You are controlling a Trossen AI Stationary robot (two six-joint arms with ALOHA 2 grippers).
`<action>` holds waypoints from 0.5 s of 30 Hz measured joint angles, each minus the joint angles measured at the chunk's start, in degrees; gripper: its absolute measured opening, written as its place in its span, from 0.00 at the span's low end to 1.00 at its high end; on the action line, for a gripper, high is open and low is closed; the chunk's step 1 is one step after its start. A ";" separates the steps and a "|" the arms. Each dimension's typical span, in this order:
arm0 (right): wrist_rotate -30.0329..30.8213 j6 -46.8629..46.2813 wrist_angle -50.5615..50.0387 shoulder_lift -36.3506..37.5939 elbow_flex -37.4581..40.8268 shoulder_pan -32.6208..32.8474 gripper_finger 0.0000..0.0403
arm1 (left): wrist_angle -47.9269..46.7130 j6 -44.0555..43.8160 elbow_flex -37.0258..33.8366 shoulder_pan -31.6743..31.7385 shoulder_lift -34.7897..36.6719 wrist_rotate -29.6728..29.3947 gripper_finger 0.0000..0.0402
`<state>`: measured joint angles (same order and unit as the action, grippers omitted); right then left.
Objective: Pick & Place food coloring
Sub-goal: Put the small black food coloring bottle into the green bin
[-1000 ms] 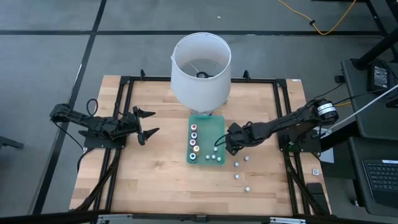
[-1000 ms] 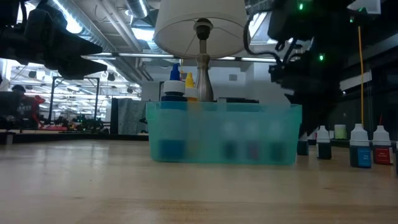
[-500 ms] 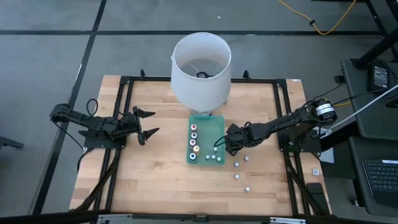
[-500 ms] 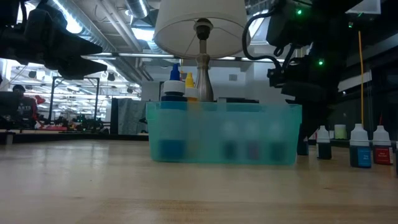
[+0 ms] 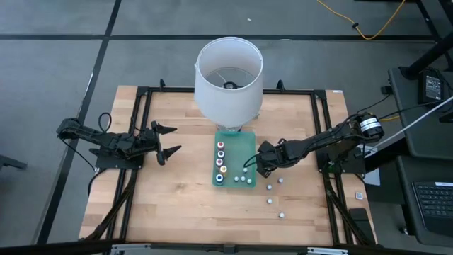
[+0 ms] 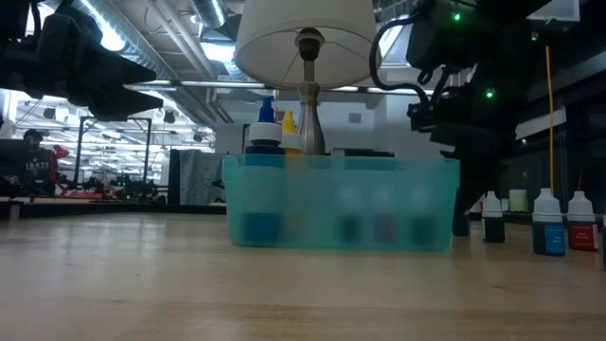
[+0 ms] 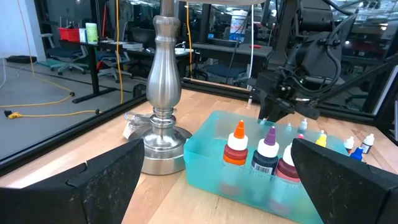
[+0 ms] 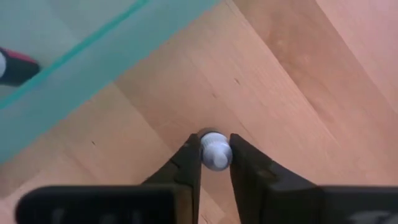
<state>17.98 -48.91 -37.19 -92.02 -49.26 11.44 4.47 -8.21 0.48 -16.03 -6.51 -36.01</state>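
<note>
The food coloring is a set of tiny bottles. Several stand in a teal bin [image 5: 244, 145] at mid-table, and a few [image 5: 270, 201] stand loose on the wood to its right. One white-capped bottle [image 8: 214, 151] stands on the table just outside the bin's right wall. My right gripper [image 8: 214, 157] is over it, pointing steeply down, and is shut on it. In the high view that gripper [image 5: 259, 168] hides the bottle. My left gripper [image 5: 172, 140] hovers open at the table's left, level and pointed at the bin. My right gripper pinches the bottle's round white cap [image 8: 215, 144] between its two fingertips. The fingers come steeply from above, slanting in from the table's right. The bottle stands upright beside the bin wall. The cap and the fingers hide its body and foot.
A lamp with a white shade [image 5: 228, 78] and a metal base [image 7: 163, 134] stands just beyond the bin's far end. A black frame [image 5: 141, 127] borders the wooden table. Bare wood lies at the near left. Loose bottles [image 6: 547, 224] crowd the near right.
My right gripper has kept its place beside the bin's right wall, and its fingers have shut on the small bottle's cap. The bottle stands where it stood.
</note>
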 joint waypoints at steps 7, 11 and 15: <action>0.27 3.12 -7.67 0.94 -4.29 -0.21 0.20 | 0.00 0.00 0.00 0.01 -0.01 0.00 1.00; 0.42 6.16 -14.72 1.18 -8.94 -0.73 0.18 | 0.00 0.00 0.01 0.02 0.00 0.00 1.00; 0.42 10.36 -20.84 1.19 -15.11 -0.79 0.16 | 0.00 -0.02 0.00 -0.01 0.00 0.00 1.00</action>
<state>18.39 -38.55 -58.02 -90.83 -64.38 10.66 4.47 -8.23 0.48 -16.03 -6.51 -36.01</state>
